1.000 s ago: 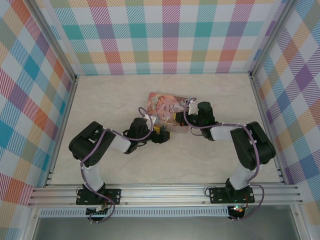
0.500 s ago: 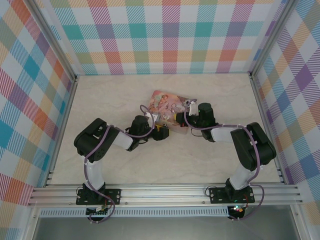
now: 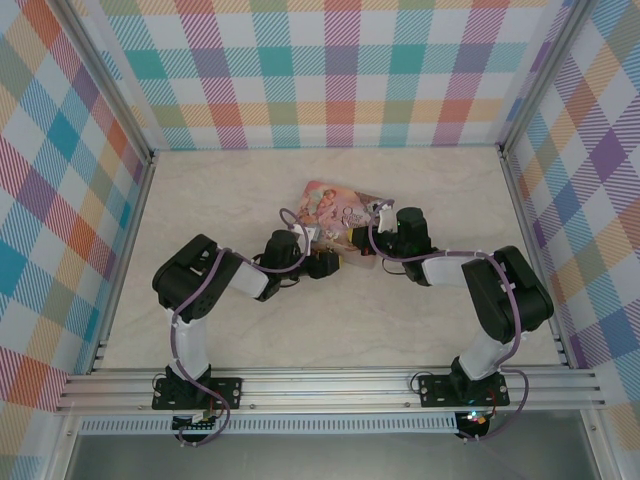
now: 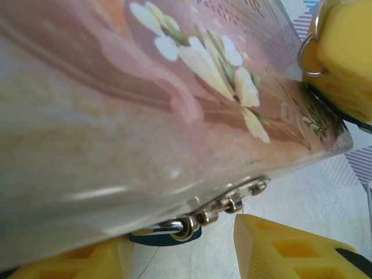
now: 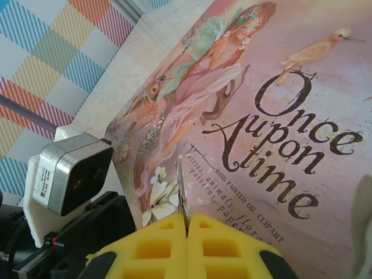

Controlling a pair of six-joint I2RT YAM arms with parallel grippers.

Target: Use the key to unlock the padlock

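The padlock [image 4: 165, 237], a tiny blue body on a silvery shackle [image 4: 183, 227], hangs from the hasp [image 4: 232, 203] at the lower edge of the pink tin [image 4: 145, 99]. My left gripper [image 4: 186, 253] straddles it, open. One yellow finger [image 4: 87, 261] is close beside the blue body and the other [image 4: 290, 250] stands clear of it. My right gripper [image 5: 187, 220] is shut on the key [image 5: 181, 189], whose thin blade points up over the tin lid [image 5: 279, 116]. From above, both grippers, left [image 3: 322, 263] and right [image 3: 358, 240], meet at the tin's near edge.
The pink illustrated tin [image 3: 335, 208] lies mid-table on the pale marbled surface [image 3: 420, 330]. Checked walls [image 3: 330, 70] enclose the back and sides. A metal rail [image 3: 330, 385] runs along the near edge by the arm bases. The key's ring [image 4: 308, 55] hangs by the right gripper's finger [image 4: 349, 58].
My left gripper has pushed in against the tin's near edge and its jaws have narrowed around the padlock. The right gripper has stayed put, holding the key.
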